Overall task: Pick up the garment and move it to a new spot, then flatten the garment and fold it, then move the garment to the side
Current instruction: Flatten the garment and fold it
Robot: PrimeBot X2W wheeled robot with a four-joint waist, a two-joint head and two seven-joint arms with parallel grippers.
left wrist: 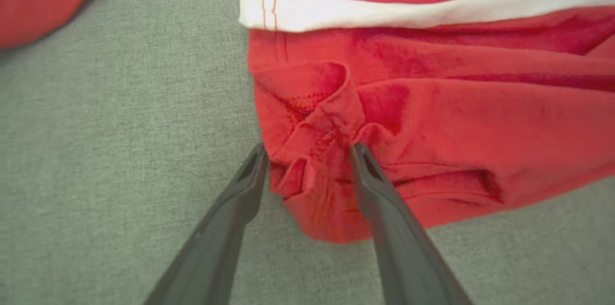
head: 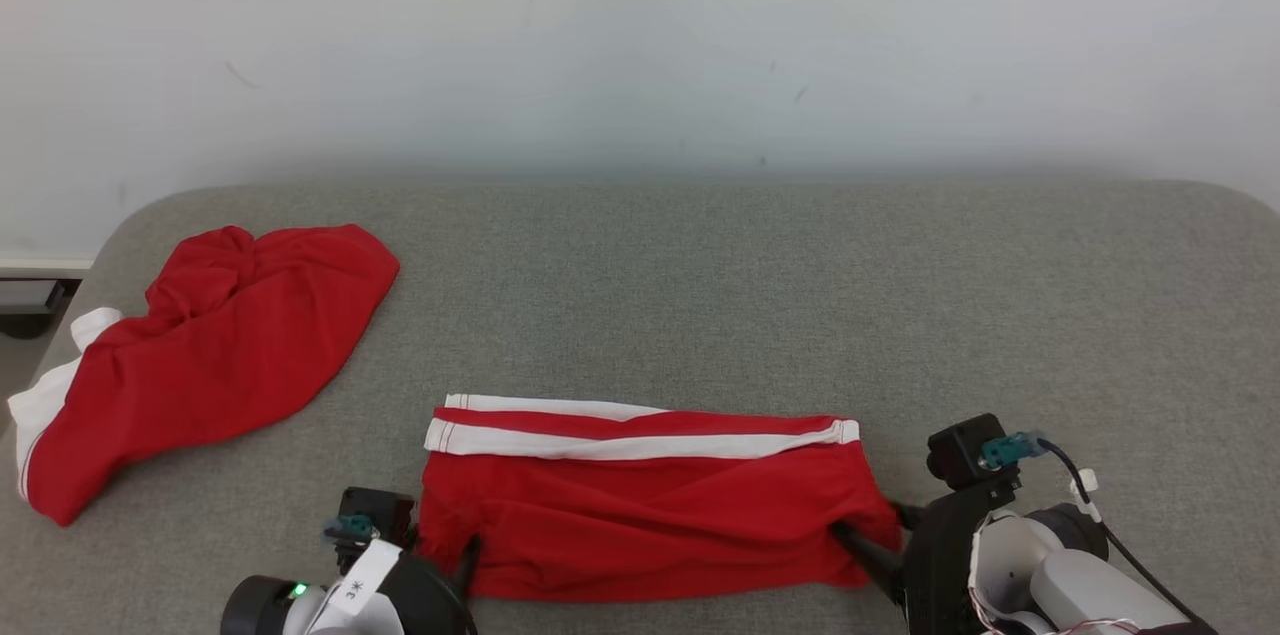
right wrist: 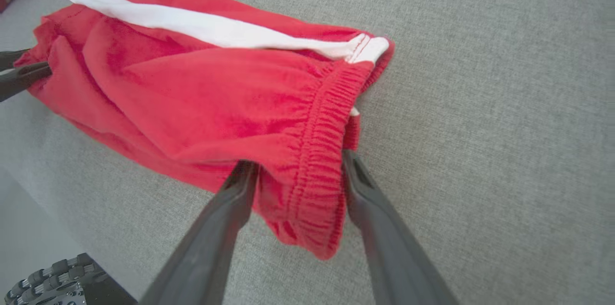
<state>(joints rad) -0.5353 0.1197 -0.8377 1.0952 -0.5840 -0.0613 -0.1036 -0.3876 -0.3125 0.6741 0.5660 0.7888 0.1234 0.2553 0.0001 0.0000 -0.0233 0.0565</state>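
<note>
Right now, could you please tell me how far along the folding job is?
Done: the red white-striped fabric shorts lie folded in a band on the grey cloth surface. In hand: left tool and right tool straddle its ends, jaws open. Left: drawing both tools back.

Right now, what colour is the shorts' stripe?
The stripe is white, on red shorts; best in the right wrist view.
</note>
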